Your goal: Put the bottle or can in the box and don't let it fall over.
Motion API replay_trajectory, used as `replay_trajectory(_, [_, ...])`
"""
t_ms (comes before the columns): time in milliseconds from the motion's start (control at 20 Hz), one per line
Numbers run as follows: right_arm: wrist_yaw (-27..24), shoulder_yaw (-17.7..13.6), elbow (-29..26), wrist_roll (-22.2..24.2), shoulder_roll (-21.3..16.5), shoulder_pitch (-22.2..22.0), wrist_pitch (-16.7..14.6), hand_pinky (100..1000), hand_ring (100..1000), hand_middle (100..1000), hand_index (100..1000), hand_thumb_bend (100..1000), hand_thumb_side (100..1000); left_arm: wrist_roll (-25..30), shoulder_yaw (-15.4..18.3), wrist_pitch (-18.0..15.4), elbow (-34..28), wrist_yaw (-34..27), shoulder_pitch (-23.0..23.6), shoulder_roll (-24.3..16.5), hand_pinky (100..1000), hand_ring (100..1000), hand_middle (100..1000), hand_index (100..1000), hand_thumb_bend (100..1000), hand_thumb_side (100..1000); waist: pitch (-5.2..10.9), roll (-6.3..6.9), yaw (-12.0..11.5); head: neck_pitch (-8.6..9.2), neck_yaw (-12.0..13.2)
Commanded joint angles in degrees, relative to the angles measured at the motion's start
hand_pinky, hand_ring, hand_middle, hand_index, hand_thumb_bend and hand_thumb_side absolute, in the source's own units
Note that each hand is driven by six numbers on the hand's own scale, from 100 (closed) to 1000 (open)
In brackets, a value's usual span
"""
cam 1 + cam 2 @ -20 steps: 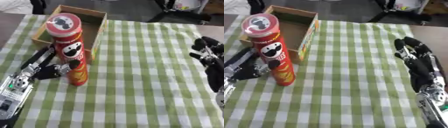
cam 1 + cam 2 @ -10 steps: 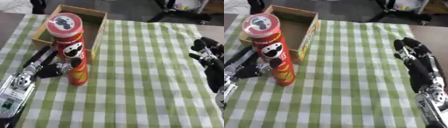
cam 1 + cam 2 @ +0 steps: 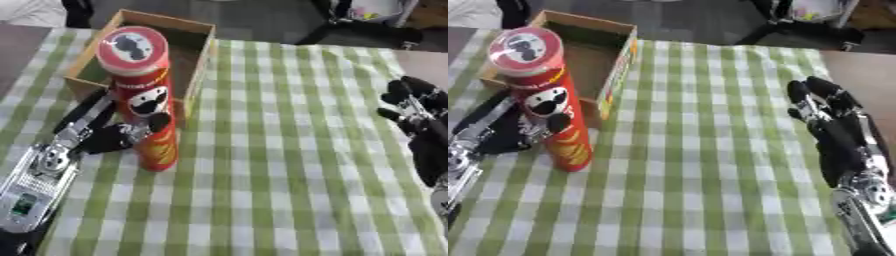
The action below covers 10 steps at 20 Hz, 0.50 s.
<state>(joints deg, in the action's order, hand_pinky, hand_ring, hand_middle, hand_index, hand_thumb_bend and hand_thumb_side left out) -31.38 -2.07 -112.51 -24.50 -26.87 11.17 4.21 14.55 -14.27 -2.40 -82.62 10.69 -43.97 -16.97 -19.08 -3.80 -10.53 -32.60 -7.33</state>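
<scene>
Tall red cardboard crisp tube with a pale plastic lid (image 3: 144, 100) standing upright at centre left of the frame, base planted on the green-and-white checked tablecloth (image 3: 289, 150), top leaning a touch toward the upper left as seen from above. Just behind it, in the upper left, an open shallow brown cardboard box (image 3: 197, 37), its near wall close behind the tube and partly hidden by it; whether the two touch, impossible to tell. Black and silver left hand (image 3: 109, 136) coming in from the lower left corner, thumb curled across the front of the tube about halfway up, fingers reaching round the far side along the box's near corner, so clasping the tube between thumb and fingers. Black right hand (image 3: 837, 125) resting at the right edge of the frame, well apart from tube and box, fingers up, relaxed and slightly parted, holding nothing. Broad open stretch of checked cloth between the tube and the right hand, running from the near edge up to the far edge of the table. Dark bare tabletop (image 3: 17, 45) showing past the cloth's left edge in the upper left corner, and a brownish strip past its right edge in the upper right.
</scene>
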Motion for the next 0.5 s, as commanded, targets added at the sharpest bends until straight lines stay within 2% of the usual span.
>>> replay_trajectory(50, [-0.17,-0.23,-0.56,0.28,-0.57,0.63,-0.13,736,767,761,735,507,273,-0.39,0.12,0.23,-0.30,0.45,-1.33,0.15,971,1000,847,880,564,641,0.89,0.11,0.18,0.66,0.19])
replay_trajectory(500, [-0.30,-0.14,-0.57,0.48,-0.52,0.87,-0.05,737,766,759,734,504,270,-1.28,-0.25,0.73,1.12,0.98,-2.04,0.94,944,1000,824,864,547,604,0.85,0.15,0.51,0.91,0.43])
